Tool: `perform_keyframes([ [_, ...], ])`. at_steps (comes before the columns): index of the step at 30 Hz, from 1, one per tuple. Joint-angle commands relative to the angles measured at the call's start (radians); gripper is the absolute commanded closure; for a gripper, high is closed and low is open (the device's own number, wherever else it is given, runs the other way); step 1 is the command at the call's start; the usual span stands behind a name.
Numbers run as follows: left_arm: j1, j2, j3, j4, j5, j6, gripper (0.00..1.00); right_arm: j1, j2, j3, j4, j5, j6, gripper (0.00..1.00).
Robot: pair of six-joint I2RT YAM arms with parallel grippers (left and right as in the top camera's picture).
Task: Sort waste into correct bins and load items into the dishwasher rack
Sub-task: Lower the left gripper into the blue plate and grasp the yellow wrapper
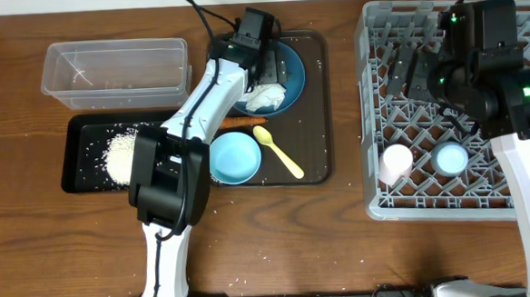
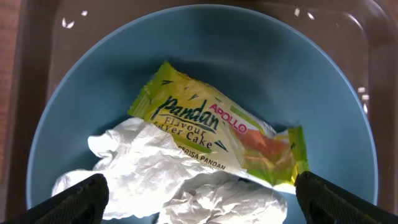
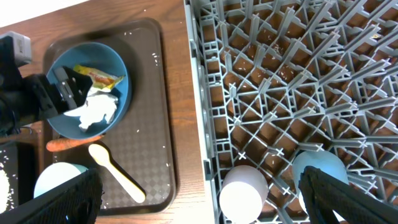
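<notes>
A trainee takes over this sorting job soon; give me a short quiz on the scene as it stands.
1. True or false: the pink-white cup and the light blue cup both stand in the dishwasher rack.
2. Fill in: the pale yellow spoon lies beside the light blue bowl on the brown serving ____.
3. The wrapper lies: A in the dishwasher rack; B on the dark blue plate; C in the light blue bowl.
Key: 1 true; 2 tray; 3 B.
</notes>
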Motion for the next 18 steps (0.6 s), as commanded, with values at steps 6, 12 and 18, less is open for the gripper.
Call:
perform_keyframes([
  [6,0.005,0.088,0.025,0.011,-0.029,-0.216,0.01,-0.005,0.003,-0.011,-0.014,0.014,-0.031,0.01],
  [12,0.004,0.135,0.025,0.019,-0.029,-0.243,0.01,-0.005,0.003,-0.011,-0.025,0.014,-0.038,0.01],
  [18,0.004,0.156,0.025,0.022,-0.028,-0.242,0.18,-0.005,0.003,-0.011,-0.025,0.019,-0.038,0.01],
])
